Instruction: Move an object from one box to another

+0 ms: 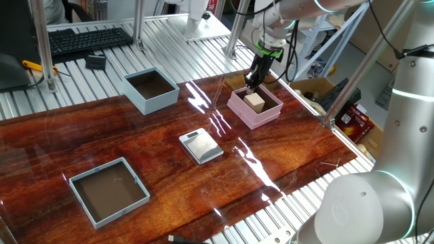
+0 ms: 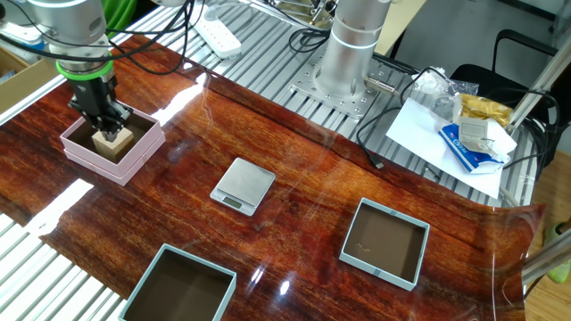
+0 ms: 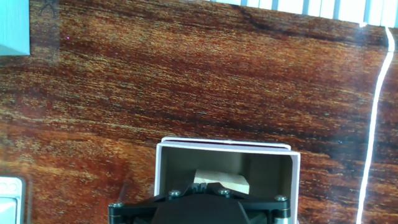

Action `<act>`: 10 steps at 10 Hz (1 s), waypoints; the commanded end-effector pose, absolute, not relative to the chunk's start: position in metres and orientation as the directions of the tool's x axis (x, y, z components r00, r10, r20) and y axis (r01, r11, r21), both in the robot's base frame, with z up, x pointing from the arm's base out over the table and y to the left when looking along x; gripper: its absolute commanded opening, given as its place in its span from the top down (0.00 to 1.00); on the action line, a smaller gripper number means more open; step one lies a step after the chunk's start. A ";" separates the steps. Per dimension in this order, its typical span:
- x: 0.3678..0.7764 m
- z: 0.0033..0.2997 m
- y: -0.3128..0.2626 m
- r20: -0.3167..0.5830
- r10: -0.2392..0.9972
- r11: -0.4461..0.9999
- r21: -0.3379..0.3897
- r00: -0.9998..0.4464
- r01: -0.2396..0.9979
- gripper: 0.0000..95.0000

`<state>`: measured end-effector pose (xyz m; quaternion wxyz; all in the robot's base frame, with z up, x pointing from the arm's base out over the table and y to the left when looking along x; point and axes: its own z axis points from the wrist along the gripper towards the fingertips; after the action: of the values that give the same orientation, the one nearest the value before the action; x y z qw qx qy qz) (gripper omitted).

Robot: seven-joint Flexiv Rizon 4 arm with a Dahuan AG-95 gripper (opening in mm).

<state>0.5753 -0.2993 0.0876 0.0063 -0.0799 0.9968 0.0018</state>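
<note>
In the one fixed view, from left to right: a shallow grey-blue tray point(image 1: 109, 190) sits at the near left of the table point(image 1: 81, 135). A tall-walled blue box point(image 1: 150, 90) with a dark brown inside stands farther back, well apart from the tray. A flat silver scale point(image 1: 201, 146) lies near the table's middle. To its right, the pink box point(image 1: 255, 106) stands near the far right edge. The tan cube point(image 1: 255, 102) rests inside the pink box. The gripper point(image 1: 251, 84) hangs over the back part of the pink box, its tips at the cube's top edge.

In the other fixed view the order reverses. The pink box point(image 2: 113, 146) is at far left with the cube point(image 2: 111, 142) inside it. The gripper point(image 2: 106, 131) reaches into the box and its dark fingers sit down against the cube's top. The scale point(image 2: 243, 185) lies at centre; the tray point(image 2: 385, 243) sits at right; the blue box point(image 2: 181, 291) is at the near edge.

In the hand view, the cube point(image 3: 224, 180) shows inside the pink box point(image 3: 227, 147), just ahead of the gripper body. The fingertips are hidden here.

Finger opening: cannot tell. No view shows clearly whether the fingers clamp the cube or only straddle it.
</note>
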 end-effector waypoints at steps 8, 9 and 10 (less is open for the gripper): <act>0.577 0.087 -0.299 -0.015 -0.190 0.982 0.008 -0.982 -0.190 1.00; 0.577 0.087 -0.299 -0.015 -0.188 0.982 0.008 -0.982 -0.189 1.00; 0.577 0.087 -0.299 -0.016 -0.187 0.982 0.009 -0.982 -0.187 1.00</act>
<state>0.5764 -0.2994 0.0868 0.0082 -0.0937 0.9956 0.0046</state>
